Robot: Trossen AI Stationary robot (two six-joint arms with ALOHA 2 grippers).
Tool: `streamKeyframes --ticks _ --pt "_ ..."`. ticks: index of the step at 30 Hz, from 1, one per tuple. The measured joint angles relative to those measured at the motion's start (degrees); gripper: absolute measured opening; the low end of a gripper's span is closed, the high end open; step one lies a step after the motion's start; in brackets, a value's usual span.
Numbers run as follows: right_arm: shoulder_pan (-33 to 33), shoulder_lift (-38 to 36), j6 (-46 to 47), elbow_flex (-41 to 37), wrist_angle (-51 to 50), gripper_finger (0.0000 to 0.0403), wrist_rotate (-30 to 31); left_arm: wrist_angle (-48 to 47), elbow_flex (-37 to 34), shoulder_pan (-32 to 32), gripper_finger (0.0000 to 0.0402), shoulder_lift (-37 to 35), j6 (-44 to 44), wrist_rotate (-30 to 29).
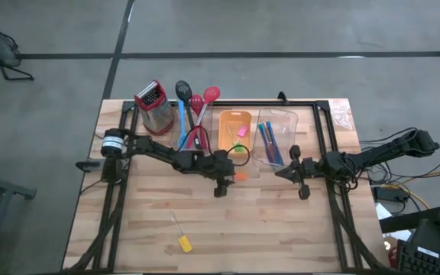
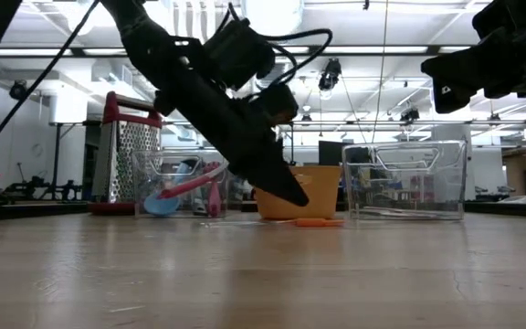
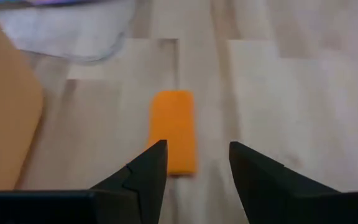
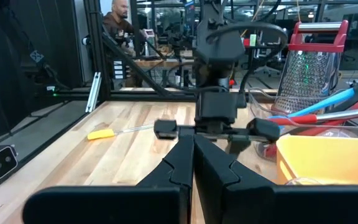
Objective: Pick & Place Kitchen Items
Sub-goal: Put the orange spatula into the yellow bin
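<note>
A small flat orange piece (image 3: 174, 127) lies on the wooden table, just in front of the orange tray (image 1: 234, 130). My left gripper (image 3: 194, 154) slants down over the piece's near end, open. One finger (image 3: 148, 165) stands in front of that end, and the tips (image 2: 292, 194) hang a little above the table. Red, blue and black spoons (image 1: 193, 103) lean in a clear bin (image 1: 192, 130). Blue-handled cutlery (image 1: 267, 141) lies in a second clear bin (image 1: 281, 122). My right gripper (image 4: 193, 158) waits shut, level, at the table's right (image 1: 283, 173).
A red-handled metal grater (image 1: 153, 105) stands at the far left beside the spoon bin. A small pink piece (image 1: 241, 131) lies in the orange tray. A yellow-handled tool (image 1: 180, 237) lies near the front edge. The near half of the table has free room.
</note>
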Motion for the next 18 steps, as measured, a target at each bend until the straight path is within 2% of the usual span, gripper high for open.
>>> streamKeyframes --ticks 3,14,18 --pt "0.0 0.0 0.0 0.0 -0.2 0.0008 0.0 0.0 0.9 0.0 0.0179 1.5 1.6 -2.7" --pt "0.0 0.0 0.0 0.0 -0.2 0.0008 0.0 -0.9 4.8 0.1 0.0178 7.7 2.4 -1.6" --pt "0.0 0.0 0.0 0.0 -0.2 0.0008 0.0 -2.7 4.9 0.0 0.0154 7.7 2.5 -1.6"
